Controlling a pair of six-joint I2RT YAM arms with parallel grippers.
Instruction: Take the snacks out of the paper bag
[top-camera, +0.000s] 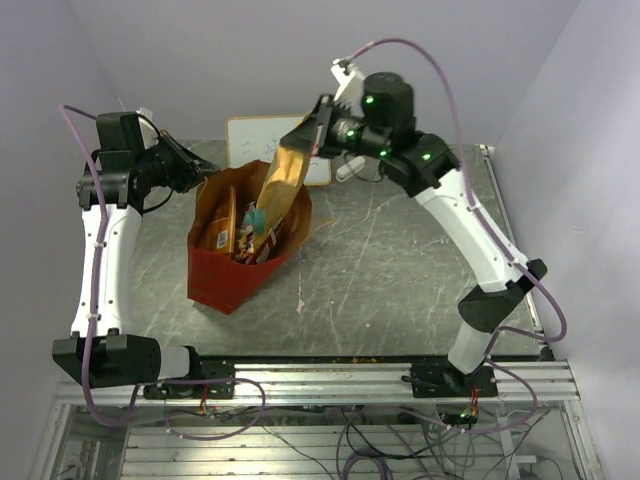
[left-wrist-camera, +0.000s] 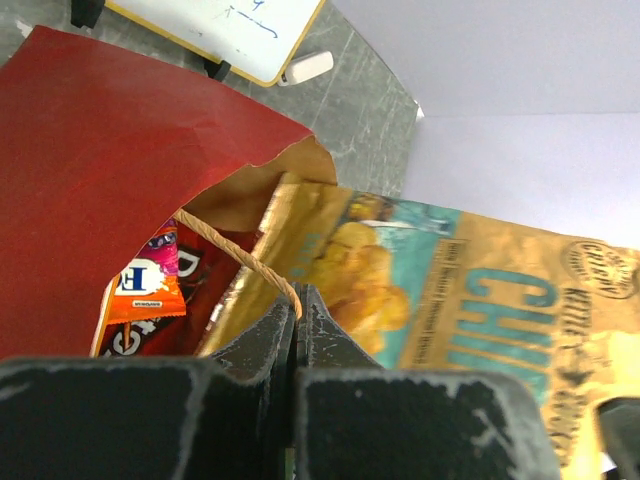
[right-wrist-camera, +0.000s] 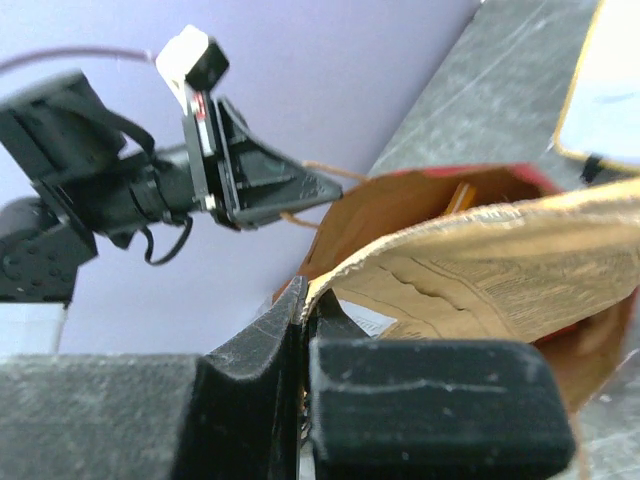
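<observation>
**Snacks: chip bag (top-camera: 283, 185) half out of the paper bag (top-camera: 235, 275)**

The right gripper (right-wrist-camera: 305, 300) is clamped on the top edge of the large orange-and-teal chip bag, with the crinkled foil pinched between its two fingers. From that grip the chip bag slants down and away below the gripper. Its lower end is inside the mouth of the red paper bag and its upper part is clear above the rim. More snacks (top-camera: 232, 235) stand packed in the bag beneath it. In the left wrist view a small orange packet (left-wrist-camera: 140, 300) shows just beside the chip bag, against a dark red snack packet.

The left gripper (left-wrist-camera: 296, 310) is closed on the thin tan loop handle (left-wrist-camera: 230, 250) of the paper bag, and the cord runs from its fingertips to the bag's inner wall. The paper bag sits just below and ahead of this gripper, upright on the grey table (top-camera: 400, 270), with its mouth open. Beyond both grippers, near the table's far edge, a whiteboard (top-camera: 250, 135) is behind the bag.
</observation>
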